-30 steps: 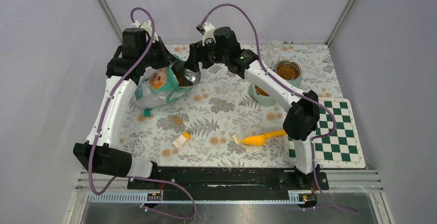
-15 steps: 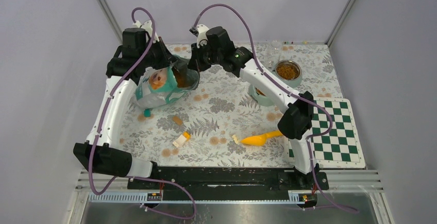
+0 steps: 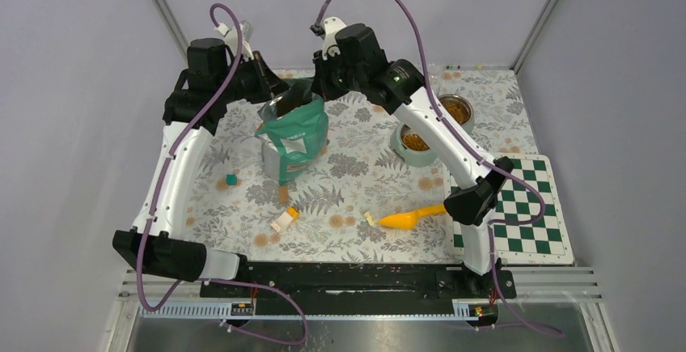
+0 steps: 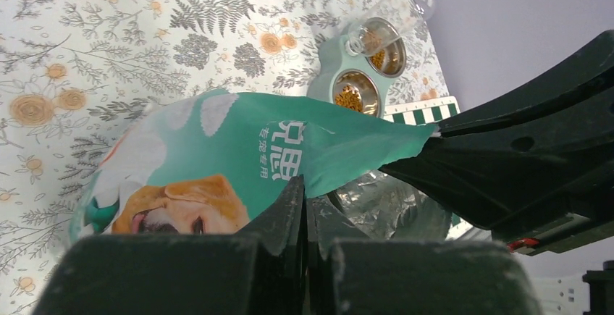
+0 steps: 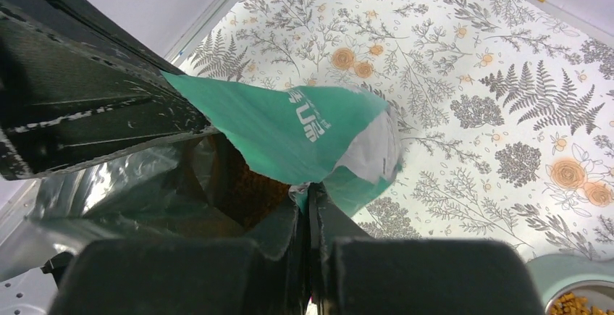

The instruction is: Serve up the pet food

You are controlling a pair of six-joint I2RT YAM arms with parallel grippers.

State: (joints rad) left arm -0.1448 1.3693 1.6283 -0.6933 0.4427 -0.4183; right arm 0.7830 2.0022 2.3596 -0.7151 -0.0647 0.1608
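Note:
A teal pet food bag (image 3: 293, 137) stands upright at the back of the mat with its mouth open upward. My left gripper (image 3: 273, 98) is shut on the bag's left rim, and my right gripper (image 3: 318, 95) is shut on the right rim. In the left wrist view the jaws (image 4: 305, 200) pinch the teal edge of the bag (image 4: 239, 148), with the dog picture below. In the right wrist view the jaws (image 5: 306, 200) pinch the opposite edge of the bag (image 5: 304, 123). The pet food (image 5: 246, 193) shows as dark-brown kibble inside the foil-lined mouth.
A pale green double feeder (image 3: 402, 152) holding kibble stands right of the bag. An orange scoop (image 3: 404, 219) lies in front. A chessboard (image 3: 518, 206) is at the right. Small blocks (image 3: 284, 220) and a teal block (image 3: 231, 180) lie on the mat.
The bag went from lying tilted on its side to standing upright. My right gripper closed on its rim. Both grippers rose with the bag's mouth.

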